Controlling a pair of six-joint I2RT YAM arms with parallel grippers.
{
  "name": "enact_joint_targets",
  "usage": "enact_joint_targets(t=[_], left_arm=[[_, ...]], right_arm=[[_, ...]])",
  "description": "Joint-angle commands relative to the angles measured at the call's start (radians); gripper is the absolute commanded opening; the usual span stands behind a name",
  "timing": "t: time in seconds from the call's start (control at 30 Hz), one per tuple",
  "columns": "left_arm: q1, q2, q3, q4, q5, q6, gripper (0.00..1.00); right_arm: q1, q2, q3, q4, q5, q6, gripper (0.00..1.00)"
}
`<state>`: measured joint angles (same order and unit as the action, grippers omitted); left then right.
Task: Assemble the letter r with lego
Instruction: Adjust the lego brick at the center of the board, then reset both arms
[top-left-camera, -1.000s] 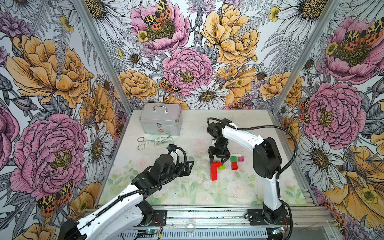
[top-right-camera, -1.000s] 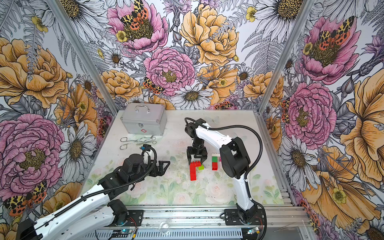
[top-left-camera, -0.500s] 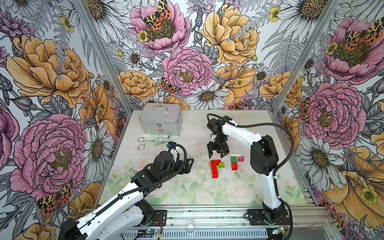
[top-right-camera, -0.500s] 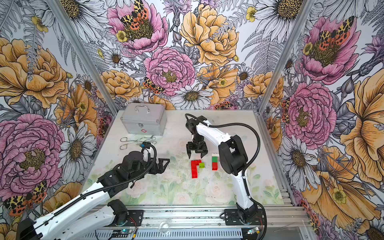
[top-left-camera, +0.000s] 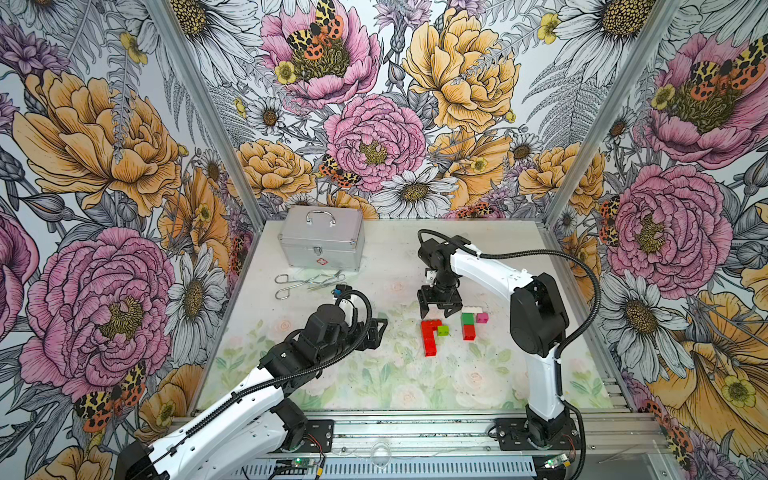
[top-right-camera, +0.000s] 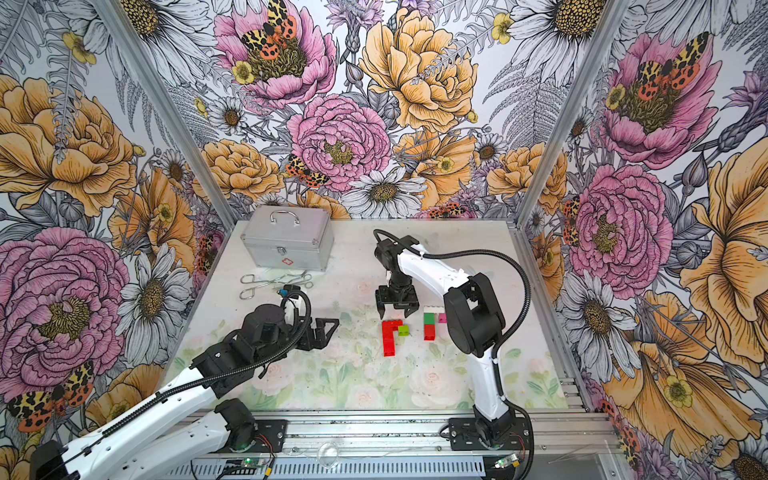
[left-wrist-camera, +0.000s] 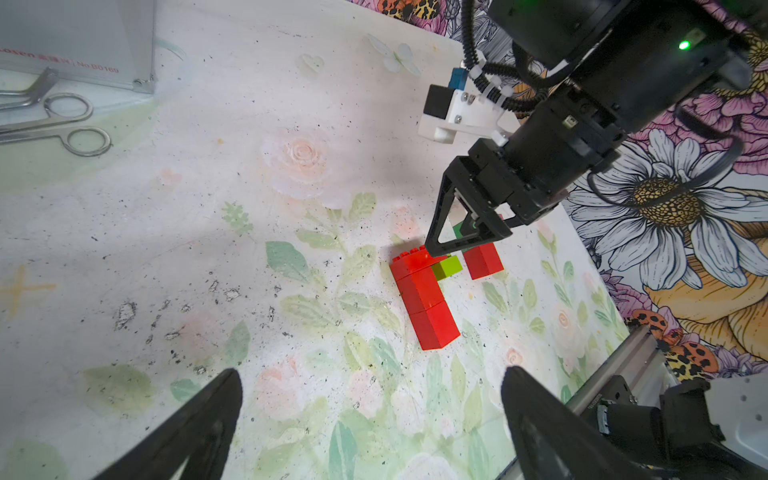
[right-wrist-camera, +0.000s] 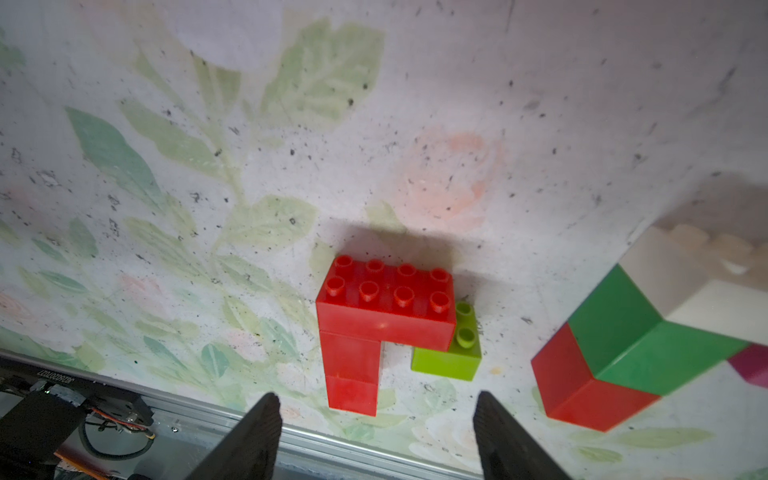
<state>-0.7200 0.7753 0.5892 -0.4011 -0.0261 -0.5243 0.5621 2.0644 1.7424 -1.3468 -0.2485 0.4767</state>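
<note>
A red lego r-shape (top-left-camera: 429, 337) (top-right-camera: 389, 337) lies flat on the table, a long bar across a short column (right-wrist-camera: 382, 307) (left-wrist-camera: 424, 291). A lime green brick (top-left-camera: 443, 330) (right-wrist-camera: 449, 361) touches the bar's free end. To its right is a white, dark green and red stack (top-left-camera: 468, 322) (right-wrist-camera: 623, 336) with a pink brick (top-left-camera: 482, 318) beside it. My right gripper (top-left-camera: 438, 312) (top-right-camera: 397, 309) (right-wrist-camera: 376, 399) hangs open and empty just above the r's top bar. My left gripper (top-left-camera: 380, 330) (top-right-camera: 330, 328) (left-wrist-camera: 370, 376) is wide open and empty, left of the bricks.
A silver metal case (top-left-camera: 322, 239) stands at the back left, with steel scissors-like tools (top-left-camera: 307, 282) lying in front of it. An aluminium rail (top-left-camera: 415, 428) runs along the table's front edge. The floral walls close in on both sides.
My right gripper has shifted off the red r's top bar and its jaws have spread wider. The red piece stays on the table. The left arm has barely moved.
</note>
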Motion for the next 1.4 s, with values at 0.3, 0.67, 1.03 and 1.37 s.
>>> enact_joint_targets(t=[0.3,0.67,1.03,1.37], left_arm=[[0.021,0.059,0.030,0.017,-0.118,0.035,0.99],[0.169,0.255,0.029,0.201,-0.253,0.108,0.99],[0.242,0.276,-0.027,0.418,-0.565,0.358,0.99],[0.251,0.022,-0.216,0.506,-0.679,0.418,0.99]], right_arm=[[-0.013,-0.163,-0.117,0.303,0.303,-0.021,0.85],[-0.140,-0.341,-0.377,0.542,0.397,0.000,0.89],[-0.280,-0.658,-0.708,0.752,0.692,-0.003,0.98],[-0.352,-0.728,-0.850,0.774,0.614,0.049,1.00]])
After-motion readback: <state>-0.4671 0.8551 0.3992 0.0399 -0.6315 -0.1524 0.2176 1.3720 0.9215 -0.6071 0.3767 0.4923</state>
